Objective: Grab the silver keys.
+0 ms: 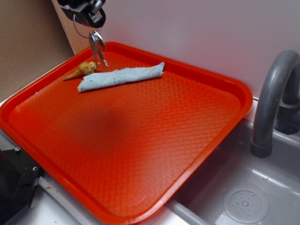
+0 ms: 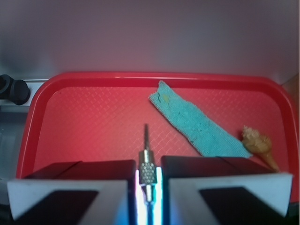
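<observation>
Gripper [image 2: 148,180] clamped on silver keys [image 1: 97,47], hanging clear above red tray [image 1: 140,140]. Below it: seashell [image 1: 83,70], blue cloth [image 1: 121,76].

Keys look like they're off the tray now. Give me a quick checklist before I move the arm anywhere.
1. Pincer shut on the silver keys: ok, wrist view shows the key ring's clasp pinched between the pads.
2. Keys lifted off the red tray: ok, they dangle above its far corner in the exterior view.
3. Whole bunch secure: cannot tell, only the ring's clasp is seen between the pads; the keys hang loose.
4. Seashell left behind: ok, it lies on the tray beside the blue cloth.
5. Keys clear of shell and cloth: cannot tell, the tips hang close above them.
6. Faucet away from the arm: ok, on the opposite side.
</observation>
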Available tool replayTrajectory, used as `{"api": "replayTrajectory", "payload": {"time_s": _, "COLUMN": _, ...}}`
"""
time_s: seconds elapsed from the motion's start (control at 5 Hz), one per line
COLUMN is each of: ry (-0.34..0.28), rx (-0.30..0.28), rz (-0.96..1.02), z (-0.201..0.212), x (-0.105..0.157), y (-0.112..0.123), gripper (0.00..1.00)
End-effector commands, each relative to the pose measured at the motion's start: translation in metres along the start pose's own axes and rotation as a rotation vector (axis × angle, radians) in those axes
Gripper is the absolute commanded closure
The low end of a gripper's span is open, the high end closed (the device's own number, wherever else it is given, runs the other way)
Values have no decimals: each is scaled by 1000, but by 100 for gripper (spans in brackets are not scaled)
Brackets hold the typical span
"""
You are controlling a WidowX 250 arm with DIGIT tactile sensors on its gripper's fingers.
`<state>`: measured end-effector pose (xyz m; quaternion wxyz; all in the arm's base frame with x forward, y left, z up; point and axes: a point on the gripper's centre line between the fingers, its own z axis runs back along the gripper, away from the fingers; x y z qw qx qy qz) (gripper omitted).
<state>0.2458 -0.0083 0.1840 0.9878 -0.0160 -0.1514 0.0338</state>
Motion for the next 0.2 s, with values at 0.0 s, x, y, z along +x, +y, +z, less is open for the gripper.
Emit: {"api": "replayTrajectory", "payload": {"time_s": 0.0, "ry": -7, "rx": 43, "rz": 40, "z": 8, "x": -19, "y": -6, "gripper": 100}}
